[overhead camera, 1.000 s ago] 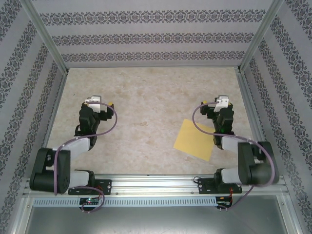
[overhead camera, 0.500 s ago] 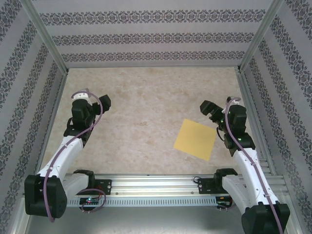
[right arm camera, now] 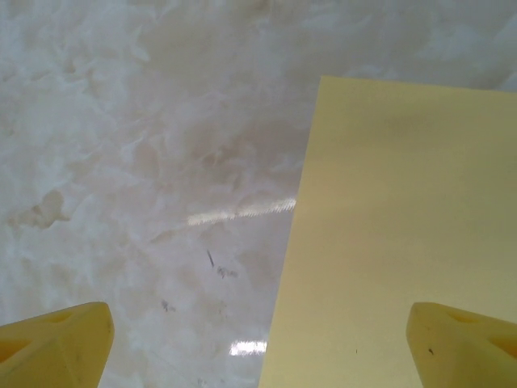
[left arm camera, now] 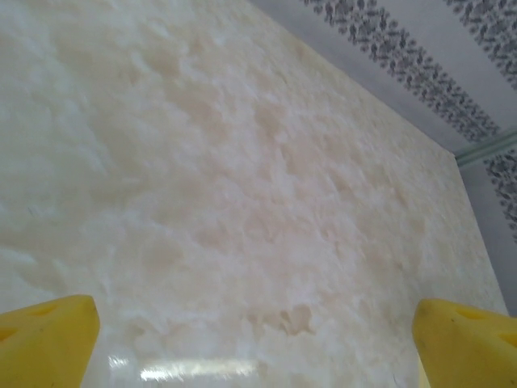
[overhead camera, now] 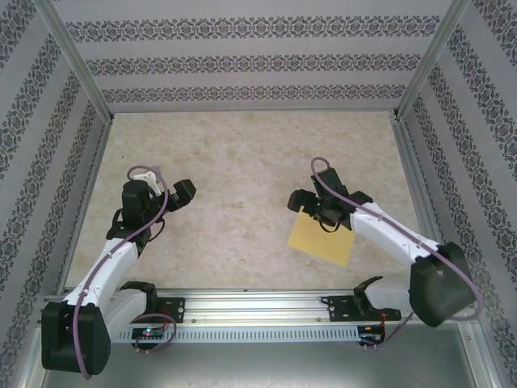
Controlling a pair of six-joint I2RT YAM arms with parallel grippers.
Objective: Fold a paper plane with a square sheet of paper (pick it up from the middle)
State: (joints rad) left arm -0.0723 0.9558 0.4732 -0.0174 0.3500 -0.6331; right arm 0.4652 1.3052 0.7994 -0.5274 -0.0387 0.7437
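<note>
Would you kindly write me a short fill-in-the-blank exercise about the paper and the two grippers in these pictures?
1. The paper on the table is ____ in colour.
2. The paper lies on the ____ arm's side of the table.
3. The right gripper, over the paper's edge, has its jaws ____.
4. The left gripper has open jaws that hold ____.

Missing words: yellow; right; open; nothing.
</note>
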